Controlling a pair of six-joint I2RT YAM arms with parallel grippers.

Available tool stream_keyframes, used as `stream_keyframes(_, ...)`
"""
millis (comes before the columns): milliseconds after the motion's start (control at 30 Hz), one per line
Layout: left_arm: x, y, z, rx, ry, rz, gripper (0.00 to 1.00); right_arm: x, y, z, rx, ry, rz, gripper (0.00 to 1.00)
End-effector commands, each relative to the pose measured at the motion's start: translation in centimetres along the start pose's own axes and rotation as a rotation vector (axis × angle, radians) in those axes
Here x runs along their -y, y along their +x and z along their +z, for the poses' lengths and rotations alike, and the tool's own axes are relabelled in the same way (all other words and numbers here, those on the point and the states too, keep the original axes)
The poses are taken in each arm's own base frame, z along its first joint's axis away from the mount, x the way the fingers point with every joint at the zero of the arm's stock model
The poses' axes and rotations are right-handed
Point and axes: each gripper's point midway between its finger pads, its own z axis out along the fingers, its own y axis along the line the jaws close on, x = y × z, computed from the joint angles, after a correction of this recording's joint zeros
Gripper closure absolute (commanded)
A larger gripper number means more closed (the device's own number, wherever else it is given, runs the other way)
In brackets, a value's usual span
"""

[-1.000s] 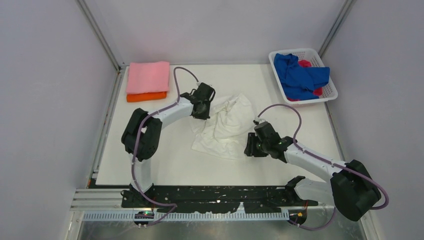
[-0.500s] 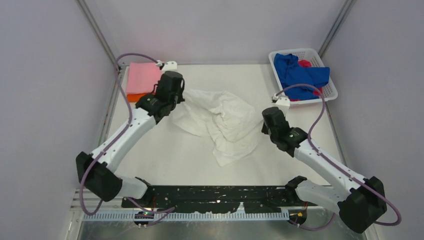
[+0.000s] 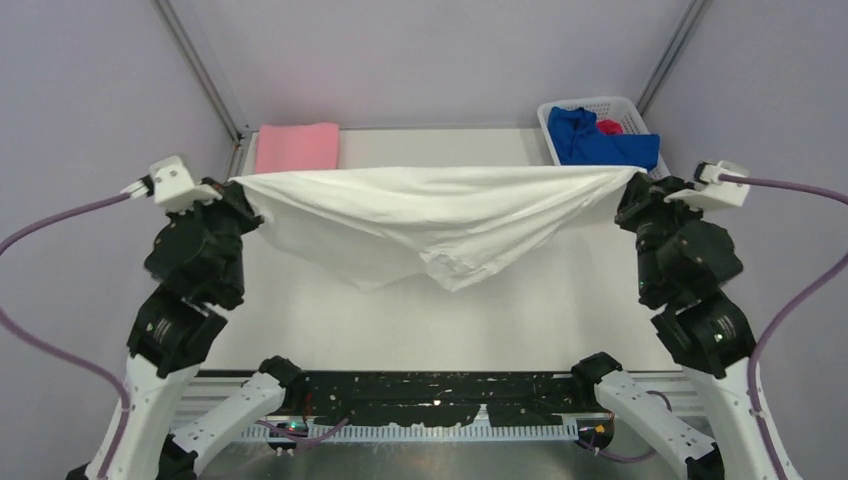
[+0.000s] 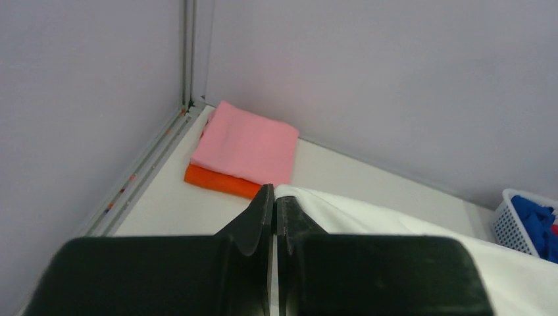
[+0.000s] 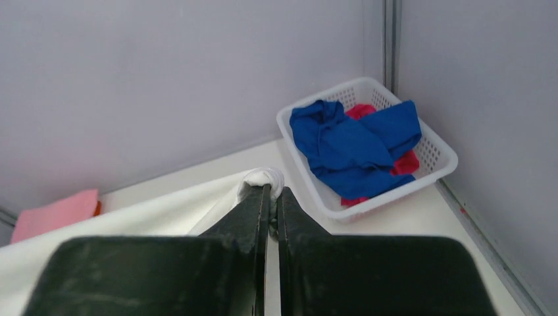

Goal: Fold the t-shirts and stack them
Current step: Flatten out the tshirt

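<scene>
Grey-walled booth, white counter (image 3: 400,320) below. Strung taut across mid-frame in the top view: white t-shirt (image 3: 440,215), lifted clear, sagging at centre. Left hand (image 3: 240,188) clamped on its left-frame end, right hand (image 3: 628,190) on the right-frame end, jaws pressed together on thin cloth. Likely light, limp, apt to slip from a shallow pinch; best taken at hem corners or shoulders. Pink t-shirt (image 3: 297,147) folded on orange t-shirt (image 4: 217,181), upper left; blue t-shirt (image 3: 600,142) and red t-shirt (image 5: 360,110) in basket (image 5: 431,141), upper right. No print, brand or writing legible.
</scene>
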Motion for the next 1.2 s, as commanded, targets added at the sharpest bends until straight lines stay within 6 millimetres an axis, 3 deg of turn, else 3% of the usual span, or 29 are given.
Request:
stream_keyframes(0,-3.9,-4.6,-3.2,0.159,-0.057,-0.073,1.00,2.0,-6.8,-3.1,0.153,0.021,0.022,0.95)
stream_keyframes(133,-5.2,-7.6,-6.9,0.246,0.053,-0.163,1.00,2.4,-10.5,-5.8,0.227,-0.036,0.043,0.95)
stream_keyframes(300,-4.9,-9.5,-10.4,0.317,0.235,-0.233,1.00,1.4,-12.5,-8.5,0.258,-0.174,0.067,0.95)
stream_keyframes(400,-4.9,-9.2,-10.9,0.304,0.256,-0.233,1.00,1.2,-12.4,-9.0,0.249,-0.201,0.076,0.95)
stream_keyframes(533,-3.8,-6.8,-9.2,0.226,0.239,-0.200,1.00,1.9,-10.8,-7.7,0.194,-0.129,0.052,0.95)
stream_keyframes(667,-2.1,-1.4,-5.0,0.080,0.148,-0.106,1.00,2.5,-6.9,-4.4,0.076,0.019,-0.020,0.95)
stream_keyframes(733,-2.1,2.6,-2.3,-0.012,0.036,-0.036,1.00,3.1,-3.5,-2.2,-0.011,0.123,-0.075,0.95)
stream_keyframes(767,-2.1,5.0,-1.0,-0.061,-0.013,0.009,1.00,3.1,-0.7,-0.7,-0.078,0.166,-0.119,0.95)
stream_keyframes(800,-1.7,8.0,0.8,-0.131,-0.050,0.072,1.00,3.4,0.7,0.1,-0.107,0.205,-0.140,0.95)
stream_keyframes(933,-0.5,20.5,6.3,-0.499,-0.050,0.184,0.99,4.0,12.5,4.8,-0.389,0.257,-0.231,0.95)
stream_keyframes(1000,-0.8,25.1,8.7,-0.645,-0.082,0.219,0.86,5.0,18.6,7.2,-0.520,0.284,-0.248,0.91)
stream_keyframes(1067,-1.4,27.6,11.0,-0.734,-0.140,0.251,0.59,5.8,21.2,9.1,-0.572,0.311,-0.248,0.80)
stream_keyframes(1100,-2.0,28.3,12.2,-0.760,-0.178,0.263,0.43,5.9,20.8,10.2,-0.559,0.325,-0.237,0.77)
stream_keyframes(1133,-2.4,28.2,13.2,-0.771,-0.218,0.271,0.27,6.2,21.7,10.9,-0.578,0.346,-0.257,0.73)
stream_keyframes(1167,-3.0,28.3,14.0,-0.786,-0.257,0.283,0.05,6.2,20.8,11.7,-0.556,0.362,-0.252,0.55)
